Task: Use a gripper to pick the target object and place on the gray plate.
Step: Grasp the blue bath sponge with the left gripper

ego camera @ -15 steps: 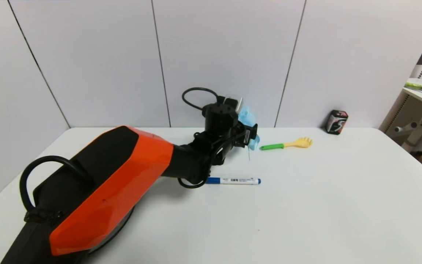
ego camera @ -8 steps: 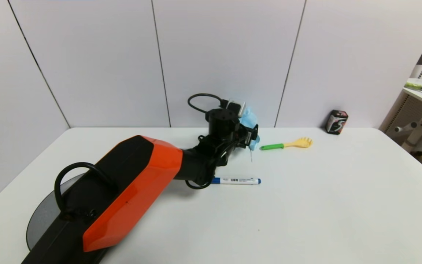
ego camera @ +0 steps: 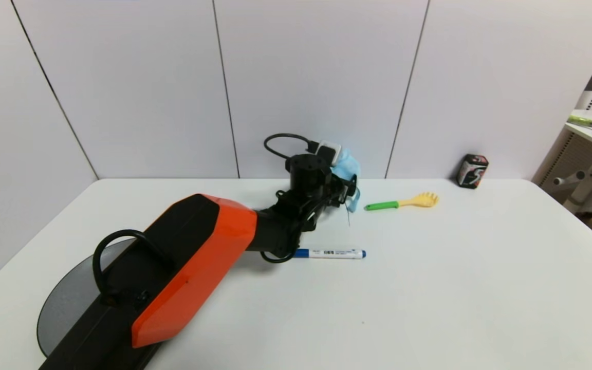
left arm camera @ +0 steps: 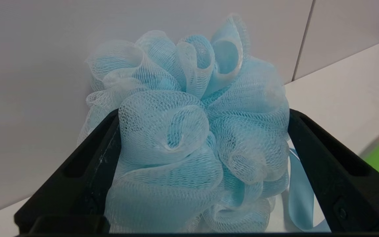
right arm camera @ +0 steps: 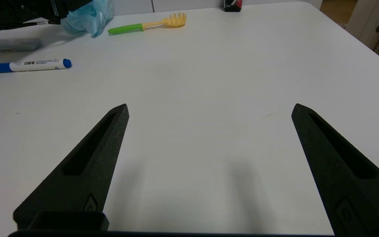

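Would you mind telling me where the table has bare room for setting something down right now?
The widest bare stretch is the table's right and near part, on the near side of the blue marker and the yellow-and-green fork. It is crowded at the back centre, where the left gripper is open around the bath pouf, and at the left, where the gray plate lies.

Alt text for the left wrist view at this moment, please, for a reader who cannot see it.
The left gripper is open around a fluffy light-blue mesh bath pouf, its two black fingers on either side. A satin ribbon hangs beside it, with a white table and pale wall behind.
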Tool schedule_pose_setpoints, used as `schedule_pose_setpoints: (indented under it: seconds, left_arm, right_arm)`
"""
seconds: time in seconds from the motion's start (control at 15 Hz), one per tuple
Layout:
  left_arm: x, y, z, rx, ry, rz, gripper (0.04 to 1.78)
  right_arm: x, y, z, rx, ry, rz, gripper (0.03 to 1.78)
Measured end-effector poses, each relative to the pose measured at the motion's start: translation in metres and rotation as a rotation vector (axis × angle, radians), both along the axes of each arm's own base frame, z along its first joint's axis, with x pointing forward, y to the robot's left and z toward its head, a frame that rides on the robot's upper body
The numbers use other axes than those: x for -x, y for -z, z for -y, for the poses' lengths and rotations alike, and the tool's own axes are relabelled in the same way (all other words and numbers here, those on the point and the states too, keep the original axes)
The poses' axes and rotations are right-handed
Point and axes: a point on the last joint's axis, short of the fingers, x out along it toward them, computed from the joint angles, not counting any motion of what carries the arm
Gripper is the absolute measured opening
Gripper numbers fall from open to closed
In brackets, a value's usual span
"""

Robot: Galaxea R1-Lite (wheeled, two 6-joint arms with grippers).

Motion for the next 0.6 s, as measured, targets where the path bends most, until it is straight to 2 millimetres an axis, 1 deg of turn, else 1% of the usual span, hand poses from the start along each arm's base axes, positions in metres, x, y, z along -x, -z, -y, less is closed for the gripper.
schedule_pose_setpoints:
  seconds: [0.27,0.4,0.53,0.6]
  left_arm:
    - [0.0001,0.0005,0.0003,-0.003,0.001,-0.003,1.69]
    - [0.0001,0.0003,0.0002,-0.005,0.002,-0.003,1.34]
    - [0.0003,0.0001,0.0005,-0.004,0.002,-0.003,1.05]
    - [0.0004,-0.0001,0.0005,-0.005,0.003,-0.003,0.94]
  right_arm:
    - [0.0,0.0,0.0,0.0,0.0,0.0,1.71]
    - [0.0,0.0,0.0,0.0,0.0,0.0,1.71]
    - [0.0,0.0,0.0,0.0,0.0,0.0,1.71]
    - [0.0,0.0,0.0,0.0,0.0,0.0,1.71]
